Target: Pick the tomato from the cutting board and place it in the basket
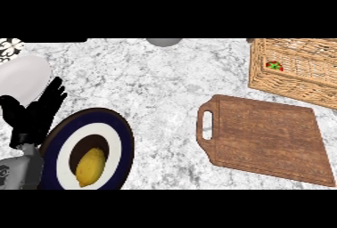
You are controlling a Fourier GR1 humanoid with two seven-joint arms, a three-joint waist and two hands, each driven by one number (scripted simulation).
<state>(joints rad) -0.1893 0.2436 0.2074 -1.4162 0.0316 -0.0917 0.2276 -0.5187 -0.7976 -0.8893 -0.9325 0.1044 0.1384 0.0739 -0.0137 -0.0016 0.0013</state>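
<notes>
Marble counter point(151, 89): tomato point(274, 66) in basket point(289, 84), cutting board point(270, 142) bare.

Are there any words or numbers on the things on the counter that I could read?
None: no words, numbers or labels show on the basket, the cutting board, the plate or the lemon.
The black-and-white pattern at the upper left is decoration, not letters.

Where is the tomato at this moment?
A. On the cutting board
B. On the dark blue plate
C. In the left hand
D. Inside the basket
D: the tomato shows as a small red thing with a green top inside the wicker basket, while the cutting board is bare, the plate holds only a lemon, and the left hand is open and holds nothing.
</notes>
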